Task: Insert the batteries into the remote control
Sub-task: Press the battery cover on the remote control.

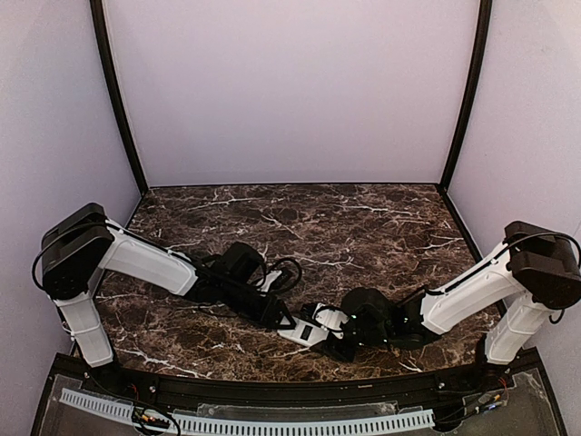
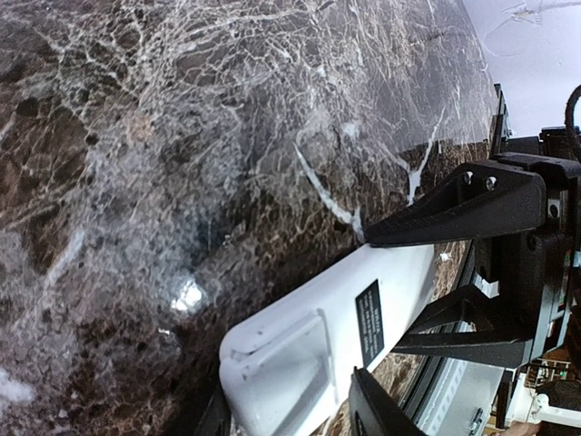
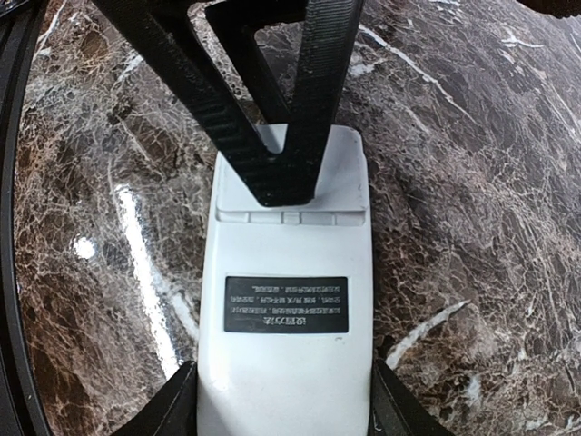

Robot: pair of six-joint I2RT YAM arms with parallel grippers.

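Top external: fixed high above and behind the arm bases, facing forward and down, far enough to take in the whole table (image 1: 363, 227). Left wrist: mounted just behind the left gripper (image 2: 295, 413), looking low along its fingers. Right wrist: mounted just behind the right gripper (image 3: 286, 404), looking steeply down. All three views share the remote control (image 1: 307, 332) at both grippers' tips.

The left arm (image 1: 145, 262) and the right arm (image 1: 463, 298) are made of fat white tubes joined by round black lumps, and a thin black cable (image 1: 289, 268) curls in a loop just behind the left pincer (image 1: 289, 320). Both pincers are black, with fingers (image 3: 322, 82) like long triangles with a hole inside. Two small round screws (image 2: 478, 181) sit at the thick back end of one finger of the right pincer (image 3: 284, 404).
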